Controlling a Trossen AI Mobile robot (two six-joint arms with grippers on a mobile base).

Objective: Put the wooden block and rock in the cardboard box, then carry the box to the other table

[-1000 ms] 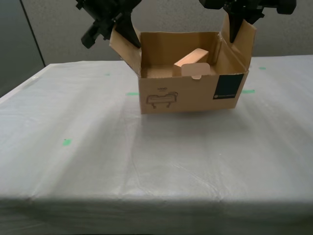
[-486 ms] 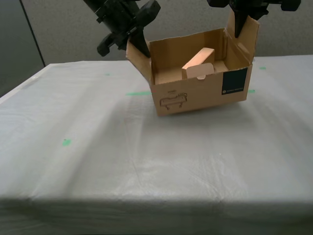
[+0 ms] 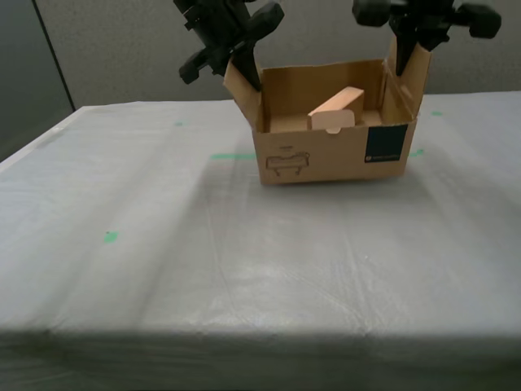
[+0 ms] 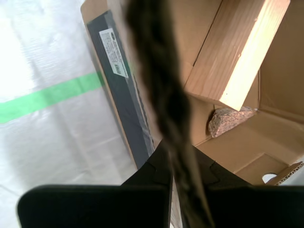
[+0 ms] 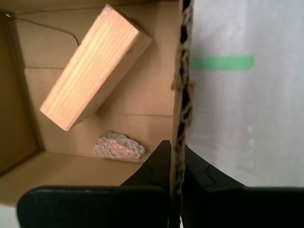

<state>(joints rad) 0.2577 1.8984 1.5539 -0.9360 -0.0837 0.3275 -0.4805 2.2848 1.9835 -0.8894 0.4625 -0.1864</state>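
The cardboard box (image 3: 326, 155) stands open far back on the table (image 3: 244, 269), towards the exterior view's right. The wooden block (image 3: 338, 104) leans tilted inside it, seen closer in both wrist views (image 5: 92, 66) (image 4: 237, 47). The rock (image 5: 118, 146) (image 4: 229, 119) lies on the box floor beside the block's lower end. My first gripper (image 5: 175, 152) (image 3: 244, 73) is shut on the side flap at the exterior view's left. My second gripper (image 4: 183, 152) (image 3: 404, 57) is shut on the opposite flap, by the teal label (image 4: 121, 95).
The wrinkled whitish sheet carries green tape marks (image 3: 111, 236) (image 3: 230, 155) (image 5: 222, 63) (image 4: 47, 97). A grey partition wall (image 3: 122, 49) stands behind the table. The table's front edge (image 3: 260, 334) runs across the exterior view's lower part.
Both arms have carried the box towards the exterior view's right and farther back. It was tilted half a second ago and now sits level and lower.
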